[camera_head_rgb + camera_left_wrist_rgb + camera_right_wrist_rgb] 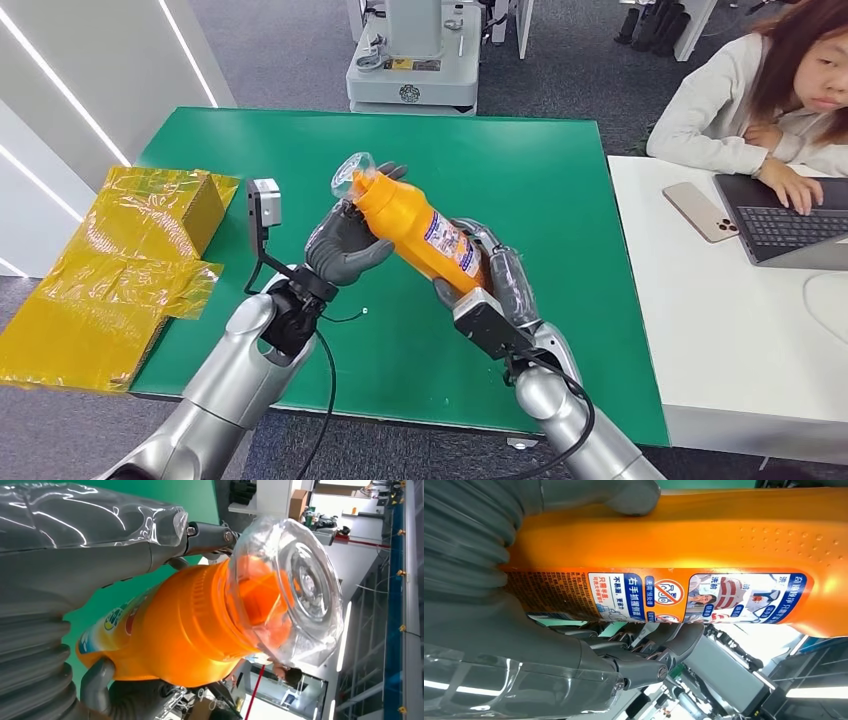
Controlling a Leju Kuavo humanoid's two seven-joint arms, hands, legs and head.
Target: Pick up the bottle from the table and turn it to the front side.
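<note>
Bottle [415, 225]: orange, clear cap, tilted above our green desk [560, 180], held in our right hand.
Left hand [345, 245]: our fingers are open by its neck end.
Right hand [495, 280]: our fingers clamp its base end.
Label: faces up.

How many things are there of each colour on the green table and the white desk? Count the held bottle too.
Orange: 1, the bottle
Yellow: 1, the wrapped box
Grey: 1, the laptop
Pale: 1, the phone
Total: 4
</note>
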